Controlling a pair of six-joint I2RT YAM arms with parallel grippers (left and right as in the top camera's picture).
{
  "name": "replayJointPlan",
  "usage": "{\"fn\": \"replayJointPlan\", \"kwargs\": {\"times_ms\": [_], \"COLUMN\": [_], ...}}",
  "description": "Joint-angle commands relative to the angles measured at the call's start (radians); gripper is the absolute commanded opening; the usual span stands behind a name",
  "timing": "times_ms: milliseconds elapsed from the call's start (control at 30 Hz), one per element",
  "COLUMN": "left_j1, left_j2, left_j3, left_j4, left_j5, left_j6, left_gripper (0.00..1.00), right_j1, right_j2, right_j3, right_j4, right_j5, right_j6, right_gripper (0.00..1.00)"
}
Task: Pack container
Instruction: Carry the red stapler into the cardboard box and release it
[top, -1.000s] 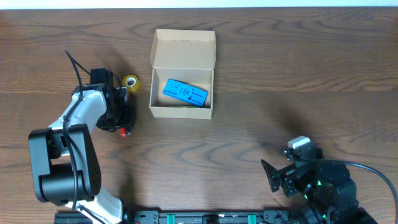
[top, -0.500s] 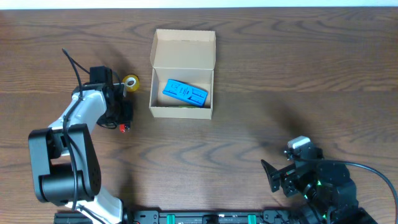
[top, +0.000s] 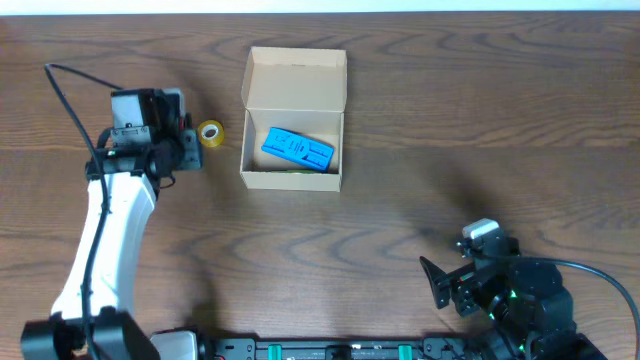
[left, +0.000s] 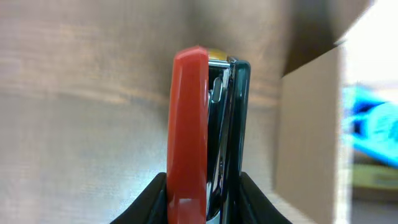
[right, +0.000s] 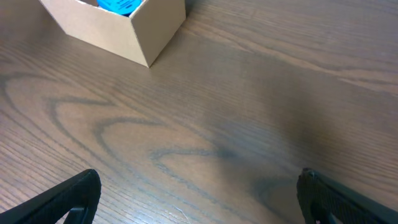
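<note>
The container (top: 291, 180) is an open tan cardboard box at the back middle of the table, its flap lid standing up behind it. A flat blue plastic item (top: 297, 149) lies inside. My left gripper (top: 184, 150) is left of the box and shut on a red and black stapler (left: 205, 124), held upright; the box wall (left: 308, 130) and the blue item (left: 373, 130) show to its right. My right gripper (top: 440, 284) is open and empty near the front right; its view (right: 199, 205) shows the box corner (right: 124, 31) far off.
A small yellow tape roll (top: 210, 132) lies on the table between my left gripper and the box. Bare wood-grain table stretches between the box and my right gripper.
My left arm has risen and swung back and left with the stapler, whose red tip no longer shows on the table. The right arm has not moved.
</note>
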Motion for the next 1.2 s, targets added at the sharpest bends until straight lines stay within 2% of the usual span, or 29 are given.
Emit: {"fn": "replayJointPlan", "kwargs": {"times_ms": [0, 233, 533, 1067, 1100, 1167], "left_j1": [-0.074, -0.258, -0.407, -0.461, -0.461, -0.461], "left_j2": [-0.014, 0.050, 0.208, 0.387, 0.389, 0.391], "left_j3": [0.090, 0.209, 0.228, 0.228, 0.228, 0.228], "left_j4": [0.002, 0.001, 0.002, 0.002, 0.002, 0.002], "left_j5": [0.016, 0.015, 0.015, 0.016, 0.016, 0.016], "left_j6": [-0.012, -0.011, -0.012, -0.013, -0.013, -0.012], "left_gripper": [0.15, 0.15, 0.16, 0.16, 0.18, 0.27], "right_j1": [-0.009, -0.009, -0.009, -0.009, -0.009, -0.009], "right_j2": [-0.006, -0.006, -0.006, -0.006, -0.006, -0.006], "right_j3": [-0.002, -0.002, -0.002, -0.002, -0.002, -0.002], "right_j4": [-0.002, -0.002, -0.002, -0.002, -0.002, -0.002], "right_j5": [0.002, 0.002, 0.002, 0.002, 0.002, 0.002], "right_j6": [0.018, 0.018, 0.018, 0.018, 0.018, 0.018], "right_gripper": [0.99, 0.99, 0.99, 0.99, 0.99, 0.99]}}
